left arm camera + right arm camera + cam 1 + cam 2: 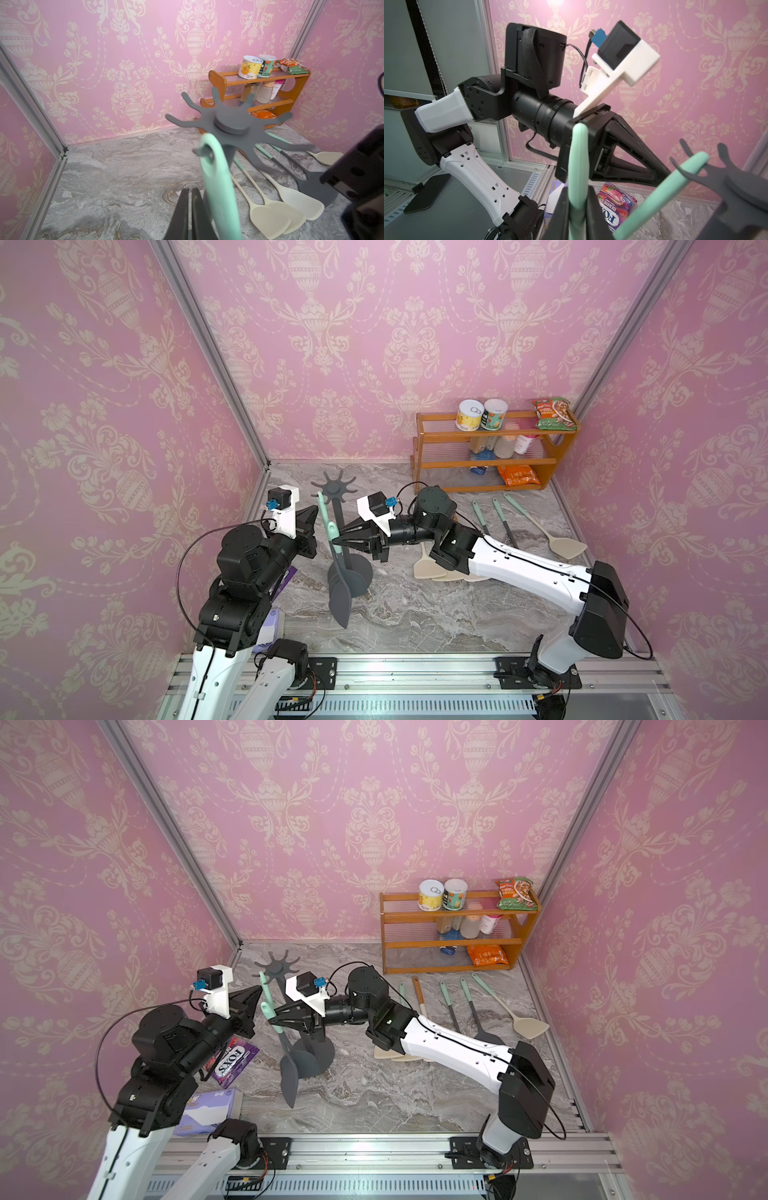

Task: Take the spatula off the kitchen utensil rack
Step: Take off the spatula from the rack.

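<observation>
Right end effector (336, 540): clamped on the mint handle of the spatula (578, 158), gripping partway along it. The handle end sticks out past the fingers (595, 209) and is free of any hook. The dark blade points down, low in front of the rack base. Cannot tell if it touches the bench (415, 614).

The spatula is off the crown of the kitchen utensil rack (335, 486) but close beside the pole, right at this end effector's tip. The rack stands upright on its disc base.

Left end effector (189, 207): fingers pressed together, nothing between them. It points at the right end effector from the opposite side, with the mint handles between the two tips. Its tip sits just beside the handle of a second spatula (218, 187), which hangs by its handle hole on a hook (204, 152) of the rack. Cannot tell if the fingers touch it.

Behind the right end effector, alongside its arm, loose spatulas (557, 541) lie flat on the bench, with cream and dark grey blades. Well beyond them is an orange shelf (486, 464) with cans and packets. A purple candy bag (232, 1060) lies behind the left end effector, under its arm.
</observation>
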You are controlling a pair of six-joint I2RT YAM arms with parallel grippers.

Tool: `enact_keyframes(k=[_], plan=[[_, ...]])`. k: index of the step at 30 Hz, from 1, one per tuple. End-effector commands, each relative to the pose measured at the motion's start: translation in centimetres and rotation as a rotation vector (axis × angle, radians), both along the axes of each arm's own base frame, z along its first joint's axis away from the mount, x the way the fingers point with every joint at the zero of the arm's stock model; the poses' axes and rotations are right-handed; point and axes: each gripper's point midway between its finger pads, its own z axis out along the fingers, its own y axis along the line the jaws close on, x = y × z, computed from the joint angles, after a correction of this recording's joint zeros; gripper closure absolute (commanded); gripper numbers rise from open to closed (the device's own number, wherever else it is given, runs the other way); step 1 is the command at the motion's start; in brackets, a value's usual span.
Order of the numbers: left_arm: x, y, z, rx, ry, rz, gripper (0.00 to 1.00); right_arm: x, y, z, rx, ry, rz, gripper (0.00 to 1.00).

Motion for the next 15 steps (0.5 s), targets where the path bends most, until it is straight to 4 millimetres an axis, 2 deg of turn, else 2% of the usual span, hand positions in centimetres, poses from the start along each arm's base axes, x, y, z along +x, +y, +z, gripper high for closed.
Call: enact_keyframes(k=[1,5,8,11,15], plan=[[0.3,0.5,-0.5,-0.007,0.014,0.030,0.91,-0.9,-0.4,1.1,0.010,-0.036,0.039,1.00],[0.2,0.4,-0.3,-0.010,0.002,0.026,0.88,-1.1,-0.4,1.2,0.007,-0.026,0.053,1.00],[0.0,0.6,-0.3,-0.011,-0.003,0.036,0.83,-0.3,-0.4,0.7,-0.010,-0.030,-0.001,1.00],[-0.2,0.9,0.0,-0.018,-0.018,0.051,0.74,1.9,-0.4,-0.4,-0.039,-0.031,-0.134,1.00],[-0.5,1.5,0.3,-0.016,-0.035,0.080,0.67,4.3,-1.0,-2.2,-0.069,-0.043,-0.269,1.00]])
